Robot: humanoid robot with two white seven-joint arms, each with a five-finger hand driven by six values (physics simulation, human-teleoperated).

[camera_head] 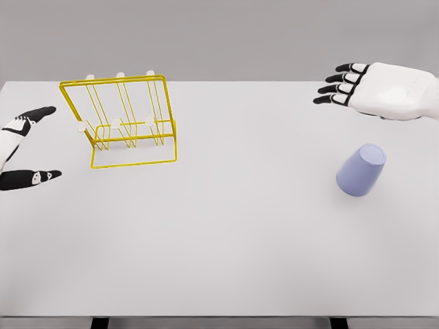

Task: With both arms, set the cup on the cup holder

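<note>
A pale lavender, smooth-walled tapered cup (361, 170) lies on the right part of the white rectangular table (226, 253), standing upside down and leaning somewhat: its closed, narrower base faces up and toward the camera's upper right, while the wider mouth sits down against the tabletop toward the lower left, so its long axis runs from lower left to upper right, tilted off the vertical. Nothing touches it. Well apart, on the left far part of the table, stands the yellow wire cup holder (122, 122), a frame of thin rods with a rectangular base loop, a raised back frame leaning to the left, and several upright prongs tipped with small white caps. The right hand (377, 89), white with black fingers, hovers above the far right edge of the table, beyond the cup and not touching it; its fingers are stretched out toward the left, loosely together and holding nothing. The left hand (19, 147) shows at the left edge, just beside the holder, its black-tipped fingers spread wide and empty.
</note>
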